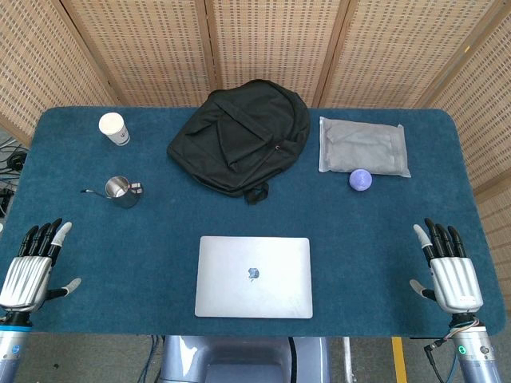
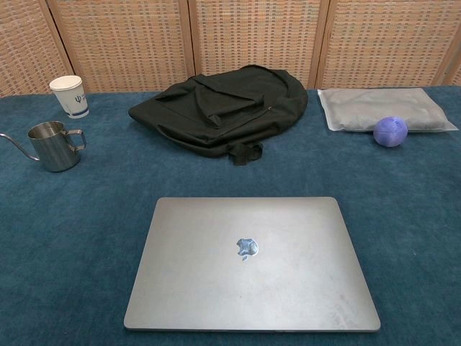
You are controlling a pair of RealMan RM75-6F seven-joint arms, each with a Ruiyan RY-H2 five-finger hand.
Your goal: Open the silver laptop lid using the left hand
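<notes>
The laptop (image 1: 254,277) lies closed at the bench's (image 1: 383,239) front edge; nothing has started. The left robot hand (image 1: 32,267), spread and empty at the front-left corner, must reach the lid's front lip.

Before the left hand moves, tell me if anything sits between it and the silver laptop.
Nothing visible does. Only bare blue table lies between the left hand and the closed silver laptop. The steel pitcher stands farther back, off that path.

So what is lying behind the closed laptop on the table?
Behind the laptop lies a black backpack, flat on the blue table. Its contents cannot be seen, nor whatever it covers.
</notes>
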